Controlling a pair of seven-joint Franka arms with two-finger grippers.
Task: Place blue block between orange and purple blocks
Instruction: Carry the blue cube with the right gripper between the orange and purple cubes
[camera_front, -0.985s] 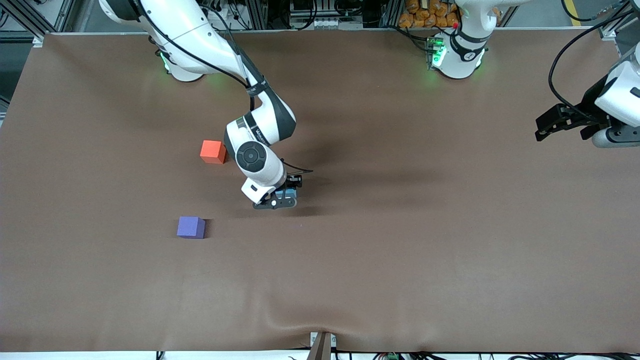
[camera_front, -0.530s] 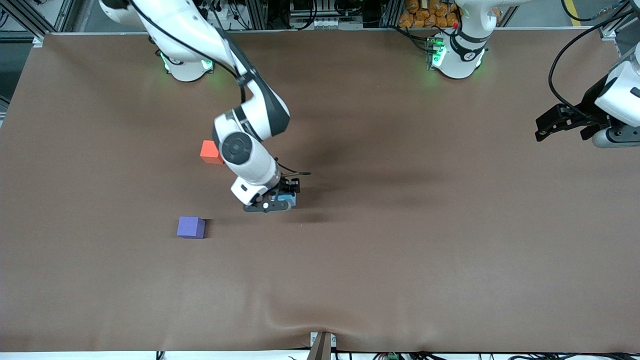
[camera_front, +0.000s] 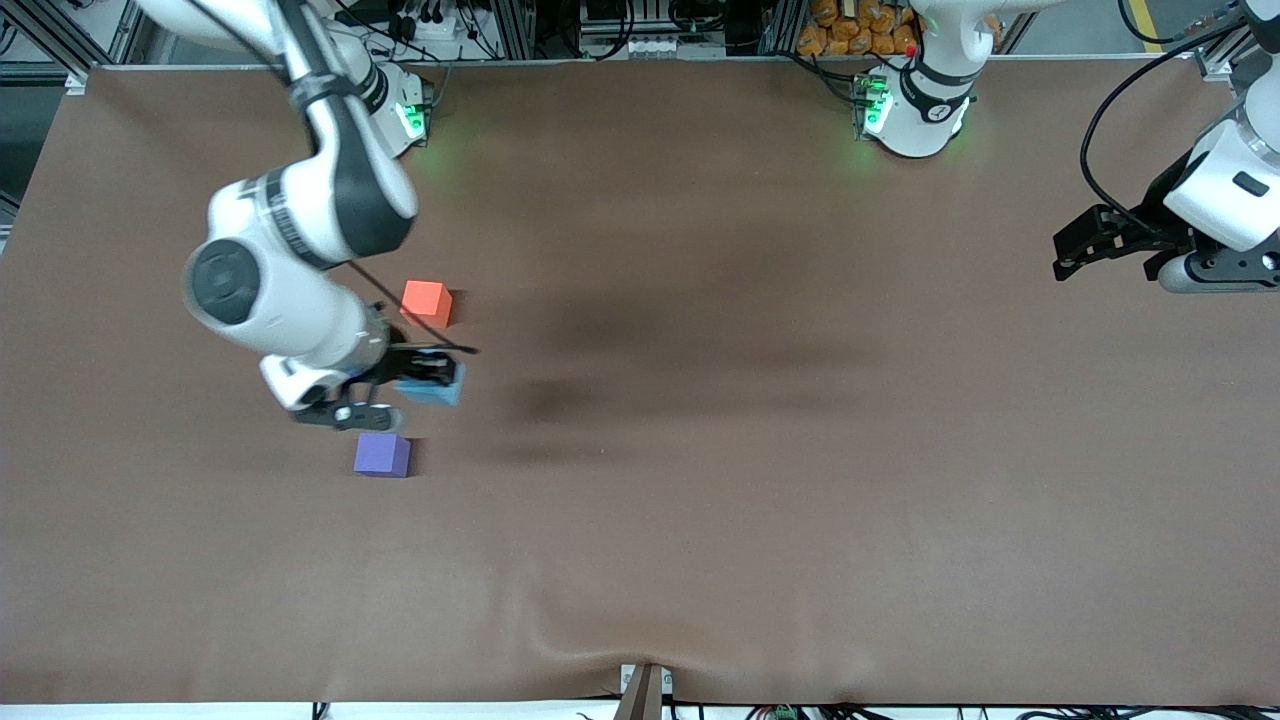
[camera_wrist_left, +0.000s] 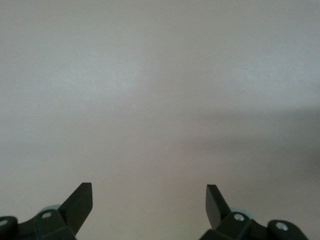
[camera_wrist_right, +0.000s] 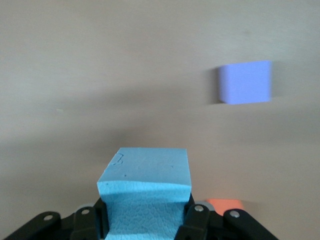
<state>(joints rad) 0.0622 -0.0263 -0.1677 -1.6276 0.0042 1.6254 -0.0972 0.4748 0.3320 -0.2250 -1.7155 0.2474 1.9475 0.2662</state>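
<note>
The blue block (camera_front: 433, 390) is hanging pinched between the fingers of the right gripper (camera_front: 425, 378), up over the counter (camera_front: 800, 450) above the gap separating the orange block (camera_front: 426, 301) from the purple block (camera_front: 382, 455). It is sitting toward the purple one, so a straight drop risks clipping or crowding that cube. The left gripper (camera_front: 1075, 245) is waiting over its own end of the counter, fingers spread wide and holding nothing.
</note>
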